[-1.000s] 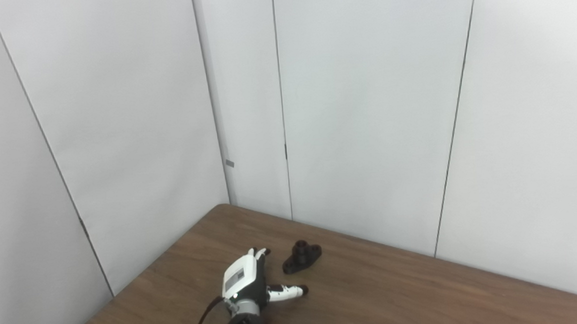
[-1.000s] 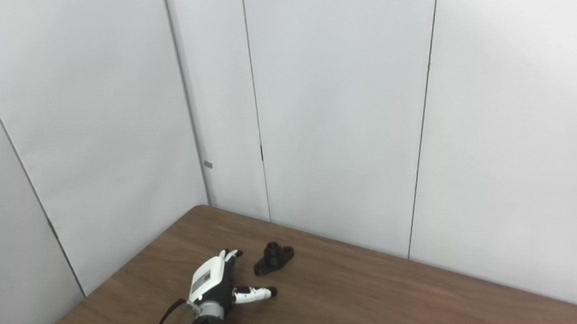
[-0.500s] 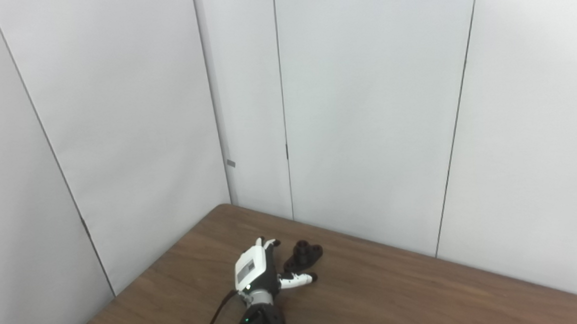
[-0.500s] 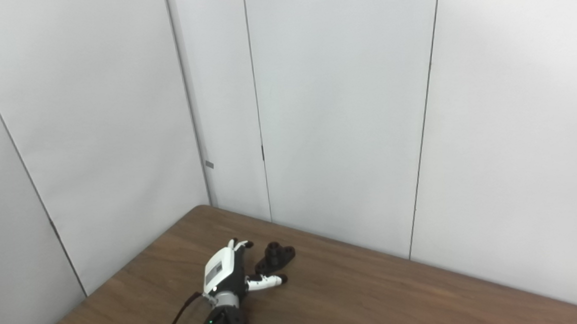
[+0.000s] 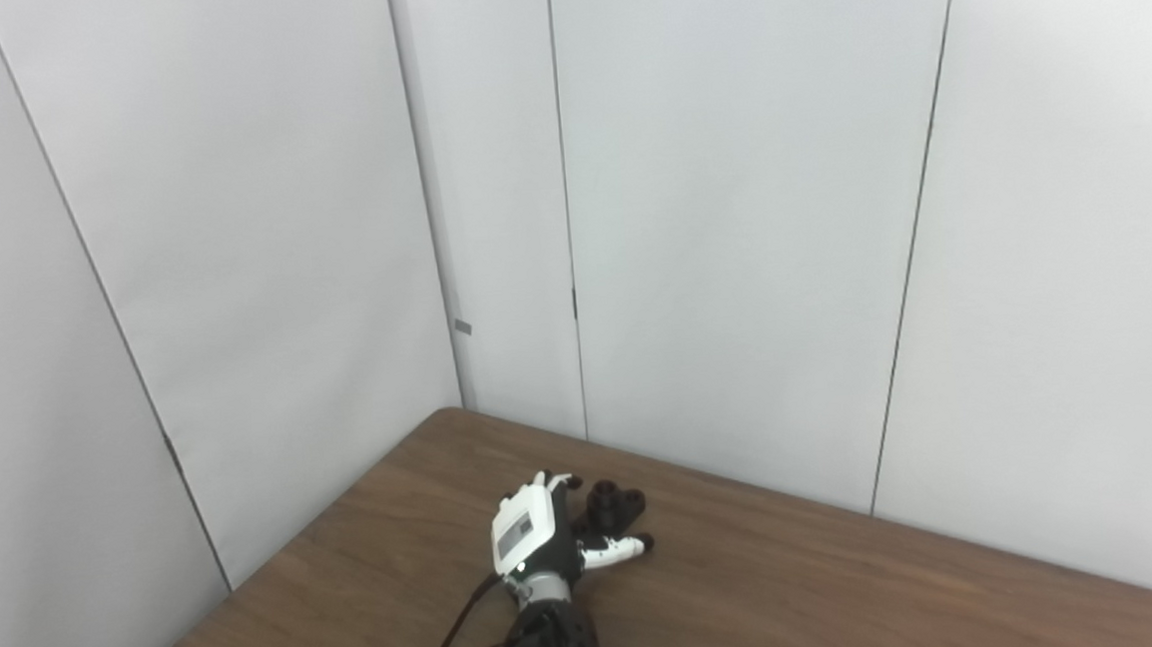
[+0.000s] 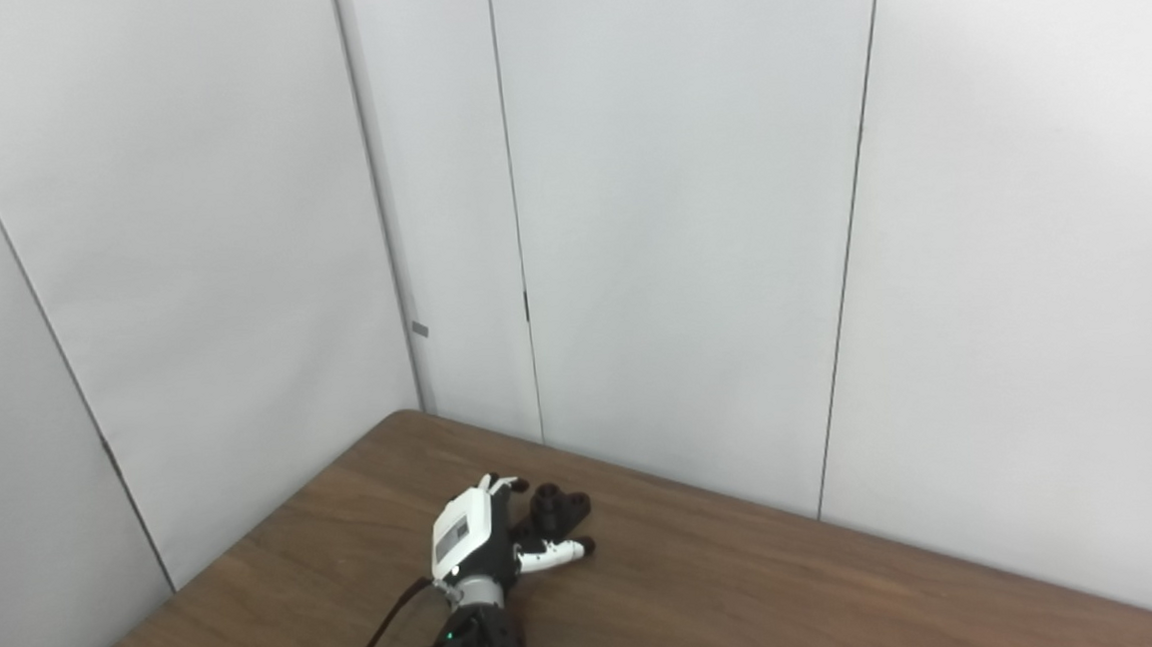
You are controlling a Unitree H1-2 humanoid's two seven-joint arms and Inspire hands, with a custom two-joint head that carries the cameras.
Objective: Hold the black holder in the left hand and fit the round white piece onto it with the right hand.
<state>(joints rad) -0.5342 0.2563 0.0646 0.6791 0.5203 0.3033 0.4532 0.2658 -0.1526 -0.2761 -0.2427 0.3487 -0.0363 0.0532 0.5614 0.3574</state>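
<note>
The black holder [image 5: 615,503] lies on the brown table [image 5: 802,590] near the back wall, a small flanged part with a raised boss. My left hand [image 5: 539,531], white-backed with black-tipped white fingers, stands open right against the holder's left side, with the thumb stretched under the holder's near edge. The hand hides the holder's left end, and I cannot tell whether they touch. In the right eye view the same hand [image 6: 479,539] and holder [image 6: 559,506] appear. No round white piece and no right hand are in view.
White wall panels [image 5: 729,204] close the table in at the back and left, meeting at a corner behind and well to the left of the holder. A black cable [image 5: 450,641] trails from my left wrist toward the bottom edge.
My left hand has moved right and farther back, from well short of the holder to right beside it, with the thumb now under the holder's near edge. The holder has stayed put.
</note>
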